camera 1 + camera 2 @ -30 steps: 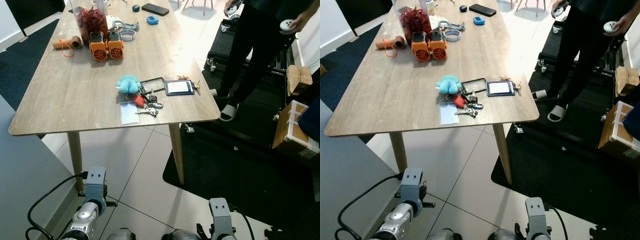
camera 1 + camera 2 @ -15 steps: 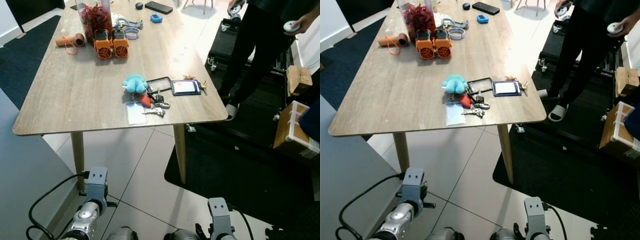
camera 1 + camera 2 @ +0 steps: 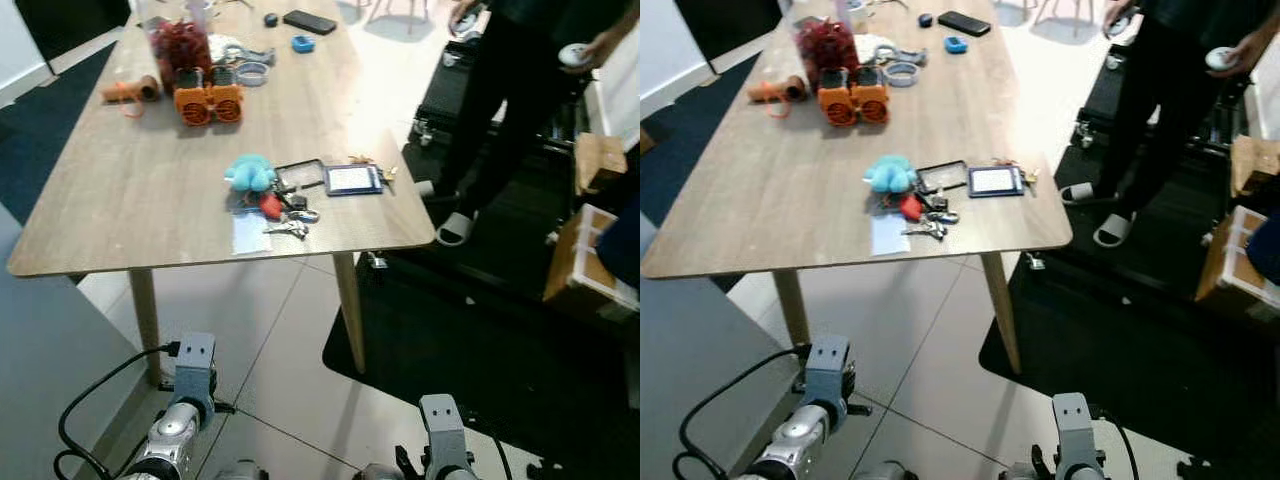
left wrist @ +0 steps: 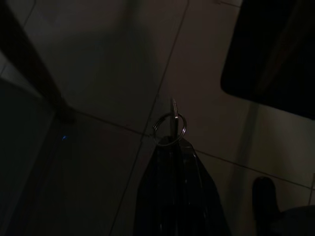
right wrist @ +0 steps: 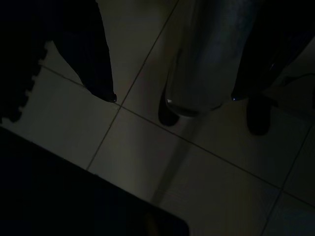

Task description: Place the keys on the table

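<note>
Keys on a silver metal ring (image 4: 170, 129) hang pinched in the closed left pincer (image 4: 171, 147), low, away from the pale wooden worktop (image 3: 150, 190); right pincer (image 5: 172, 98) wide, idle.

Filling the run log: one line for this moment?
left gripper: shut on key ring, hanging low | right gripper: open, idle | table: ahead

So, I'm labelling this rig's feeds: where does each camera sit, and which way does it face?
Left eye view: on the head, facing forward and down at the table and the keys lying on it; both silver forearms at the bottom.
Right eye view: beside it, same table, keys and forearms, slightly shifted.
Left wrist view: on the left wrist, facing the dim tiled floor; left pincer shut on a key ring.
Right wrist view: on the right wrist, facing the floor; right pincer open.
Both wrist views share the tiles.
</note>
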### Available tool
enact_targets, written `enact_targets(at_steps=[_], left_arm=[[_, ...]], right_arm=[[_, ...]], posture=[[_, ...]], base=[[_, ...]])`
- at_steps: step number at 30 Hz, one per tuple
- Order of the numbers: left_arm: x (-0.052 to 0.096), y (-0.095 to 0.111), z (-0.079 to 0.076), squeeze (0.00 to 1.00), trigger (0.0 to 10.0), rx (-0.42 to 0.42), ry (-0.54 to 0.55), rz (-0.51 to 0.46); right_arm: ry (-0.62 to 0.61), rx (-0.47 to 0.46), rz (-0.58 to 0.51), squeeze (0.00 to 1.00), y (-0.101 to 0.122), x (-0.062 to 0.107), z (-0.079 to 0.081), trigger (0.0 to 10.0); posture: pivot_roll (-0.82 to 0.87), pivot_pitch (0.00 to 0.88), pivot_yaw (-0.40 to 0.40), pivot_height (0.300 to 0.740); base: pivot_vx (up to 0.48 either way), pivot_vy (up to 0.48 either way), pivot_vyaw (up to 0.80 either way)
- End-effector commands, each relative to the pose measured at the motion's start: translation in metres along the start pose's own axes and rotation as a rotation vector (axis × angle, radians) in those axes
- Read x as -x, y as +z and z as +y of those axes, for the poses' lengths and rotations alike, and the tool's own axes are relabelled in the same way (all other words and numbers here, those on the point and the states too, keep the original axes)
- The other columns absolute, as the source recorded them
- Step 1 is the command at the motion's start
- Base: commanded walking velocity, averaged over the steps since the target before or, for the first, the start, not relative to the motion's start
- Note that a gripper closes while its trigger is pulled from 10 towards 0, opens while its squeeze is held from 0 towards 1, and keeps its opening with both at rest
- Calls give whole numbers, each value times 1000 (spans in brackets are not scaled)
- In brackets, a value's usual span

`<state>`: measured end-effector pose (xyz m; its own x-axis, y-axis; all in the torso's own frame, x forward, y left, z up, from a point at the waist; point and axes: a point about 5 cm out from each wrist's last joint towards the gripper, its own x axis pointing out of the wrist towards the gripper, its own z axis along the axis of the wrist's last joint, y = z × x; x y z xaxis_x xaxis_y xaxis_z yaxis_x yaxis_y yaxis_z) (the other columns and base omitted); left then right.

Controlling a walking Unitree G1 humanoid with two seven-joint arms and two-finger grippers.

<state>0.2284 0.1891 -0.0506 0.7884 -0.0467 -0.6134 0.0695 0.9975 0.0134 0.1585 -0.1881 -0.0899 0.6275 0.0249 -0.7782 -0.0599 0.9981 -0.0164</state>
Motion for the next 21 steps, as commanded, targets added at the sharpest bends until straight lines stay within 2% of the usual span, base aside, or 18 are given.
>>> enact_targets(at_steps=[1,14,18,21], left_arm=[[2,-6,1,0,10000,0,1,22],[1,-5,-3,0,10000,20,-8,17],[1,-5,-3,0,10000,20,-12,13],[1,-5,-3,0,10000,24,-14,4]], right_arm=[[20,13,19,0,-6,1,3,10000],[20,31,14,0,-4,1,2,10000],[0,-12,20,0,-4,1,0,10000],[7,-12,22,0,-4,0,2,10000]], posture=[[42,74,-12,740],[44,80,-18,740],[44,84,-21,740],[44,88,-21,740]], base=[[0,0,519],[0,0,777],[0,0,0],[0,0,0]])
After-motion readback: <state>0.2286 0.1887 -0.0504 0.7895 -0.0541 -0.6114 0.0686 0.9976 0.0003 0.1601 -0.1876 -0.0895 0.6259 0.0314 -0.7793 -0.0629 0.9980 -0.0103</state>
